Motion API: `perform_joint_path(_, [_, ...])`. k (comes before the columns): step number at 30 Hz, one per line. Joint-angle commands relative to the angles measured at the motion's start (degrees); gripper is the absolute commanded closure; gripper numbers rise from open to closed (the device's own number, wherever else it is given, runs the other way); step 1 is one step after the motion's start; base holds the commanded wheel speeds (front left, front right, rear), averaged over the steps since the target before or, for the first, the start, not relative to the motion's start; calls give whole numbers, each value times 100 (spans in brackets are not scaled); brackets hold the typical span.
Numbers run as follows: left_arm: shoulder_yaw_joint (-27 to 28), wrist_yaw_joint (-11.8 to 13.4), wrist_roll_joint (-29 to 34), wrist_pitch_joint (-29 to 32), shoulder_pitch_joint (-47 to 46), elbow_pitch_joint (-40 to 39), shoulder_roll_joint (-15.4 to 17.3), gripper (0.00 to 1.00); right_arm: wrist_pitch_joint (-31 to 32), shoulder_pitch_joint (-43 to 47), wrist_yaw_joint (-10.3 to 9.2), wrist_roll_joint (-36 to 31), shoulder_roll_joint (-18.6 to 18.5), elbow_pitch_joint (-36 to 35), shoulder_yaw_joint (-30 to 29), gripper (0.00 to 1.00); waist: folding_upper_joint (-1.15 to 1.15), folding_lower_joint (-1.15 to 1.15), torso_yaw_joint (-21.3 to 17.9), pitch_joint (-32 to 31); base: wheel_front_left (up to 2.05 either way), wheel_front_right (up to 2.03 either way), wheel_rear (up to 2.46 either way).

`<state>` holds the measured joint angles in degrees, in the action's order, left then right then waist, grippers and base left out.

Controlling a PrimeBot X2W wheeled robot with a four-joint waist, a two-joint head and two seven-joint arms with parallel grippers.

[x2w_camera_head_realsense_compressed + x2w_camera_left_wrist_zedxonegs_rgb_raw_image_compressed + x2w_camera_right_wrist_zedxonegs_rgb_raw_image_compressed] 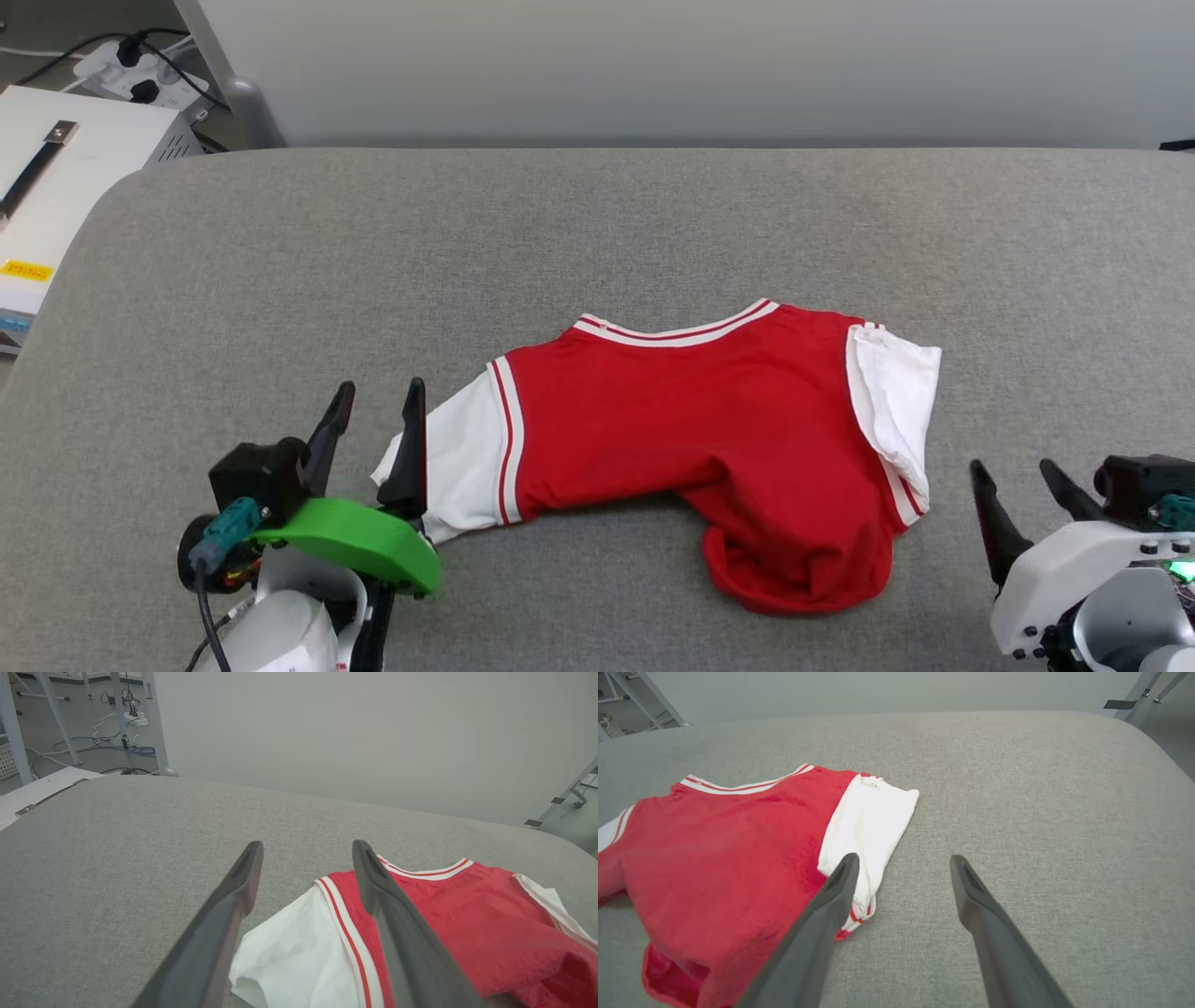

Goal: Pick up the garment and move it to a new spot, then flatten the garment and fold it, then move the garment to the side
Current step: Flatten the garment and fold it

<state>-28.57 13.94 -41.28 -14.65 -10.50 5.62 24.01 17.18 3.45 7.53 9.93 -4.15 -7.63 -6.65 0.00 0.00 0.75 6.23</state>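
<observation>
Garment [691, 420] is laid on the grey padded tabletop [597, 224], right of centre and toward the near edge. The red body is spread out, with the striped collar turned to the far side. The lower hem is bunched and rolled at the near right. One white sleeve [457, 467] is stretched out to the left. The other sleeve [896, 401] is folded over at the right.

Left pincer [383, 387] is noted at lower left, released, its fingers held well apart and nothing gripped. Its inner finger is set at the edge of the left-hand sleeve; contact cannot be told. The outer finger is over bare tabletop.

Right pincer [1011, 467] is noted at lower right, released, near the right-hand sleeve but apart from it.

A white box [56, 177] with a dark strap is seen off the far left corner, and a power strip [131, 70] behind it.
</observation>
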Motion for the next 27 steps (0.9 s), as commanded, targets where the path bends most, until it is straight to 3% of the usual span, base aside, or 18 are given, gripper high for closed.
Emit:
perform_joint_path(1, [118,8,155,-32,99,-130,-40,0,168,-61,-4,69,-130,95,97,0,0,0,30,0,0,0,0])
perform_joint_path(7, [439,-86,532,-33,278,-471,-187,0,814,-492,-4,319,-568,584,732,0,0,0,173,24,0,0,0])
perform_joint_path(12, [556,-189,699,-34,311,-552,-341,0,1018,-1022,-4,438,-832,1241,1280,0,0,0,302,85,0,0,0])
perform_joint_path(18, [656,-321,801,-34,314,-495,-496,0,1086,-1544,-4,442,-977,2071,1502,2,0,0,401,173,0,0,0])
perform_joint_path(19, [669,-336,805,-34,323,-471,-516,0,1068,-1601,-4,441,-979,2160,1493,55,0,0,411,185,0,0,0])
perform_joint_path(20, [688,-360,818,-34,326,-447,-536,0,1027,-1665,-4,436,-978,2247,1463,100,0,0,417,193,0,0,0])
perform_joint_path(27, [830,-458,873,-34,402,-330,-642,0,682,-1745,-4,445,-858,2337,781,100,0,0,369,160,0,0,0])
